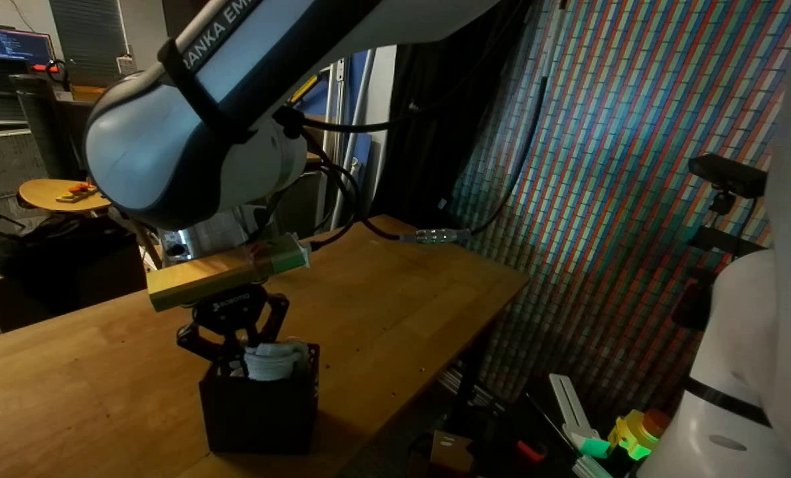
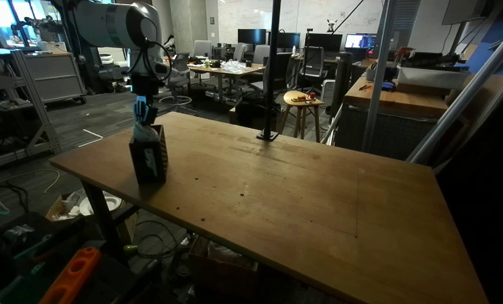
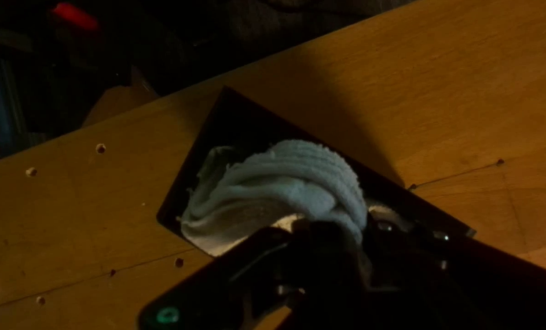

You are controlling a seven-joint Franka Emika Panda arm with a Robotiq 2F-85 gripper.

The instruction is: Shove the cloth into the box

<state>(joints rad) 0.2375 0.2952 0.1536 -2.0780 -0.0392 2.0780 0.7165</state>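
The terry towel (image 3: 296,178) stood bunched inside the black box (image 1: 259,415), its top folds seemingly above the rim, near a long edge of the wooden table (image 2: 302,198) and toward the leftmost corner in an exterior view. The Robotiq gripper (image 1: 244,350) pointed down into it, jaws apparently pinched together on one fold. A good shove called for pressing straight down, tucking slack toward the dark box corner nearest that edge, and avoiding sideways force that might tip the box.
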